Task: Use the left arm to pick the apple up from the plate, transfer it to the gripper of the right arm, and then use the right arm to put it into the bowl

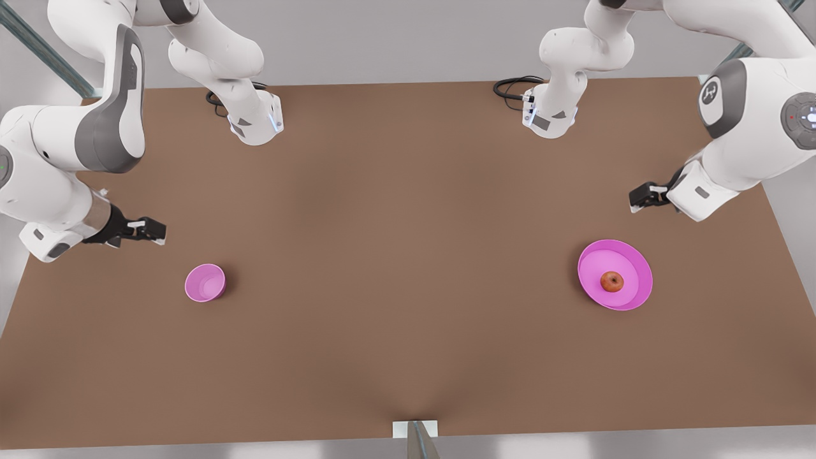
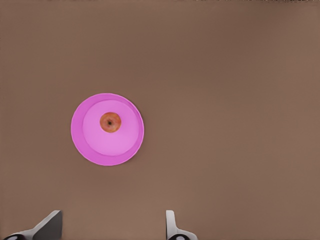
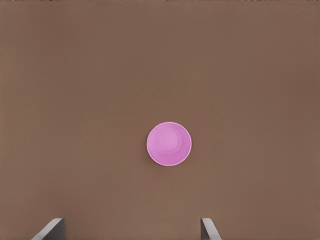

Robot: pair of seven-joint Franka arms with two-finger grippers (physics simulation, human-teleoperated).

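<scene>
Brown tabletop is carrying the whole scene. At about 4 o'clock in the front view, the apple is sitting on the plate, slightly off the dish's centre; the bowl is standing well apart at about 8 o'clock. The left gripper is hovering near the plate, toward 12 o'clock from it, and the right gripper is waiting near the bowl. Wrist views are adding finger detail: the left gripper's fingers are spread wide and holding nothing, with apple and plate beyond; the right gripper's fingers are equally parted and empty above the bowl.
</scene>
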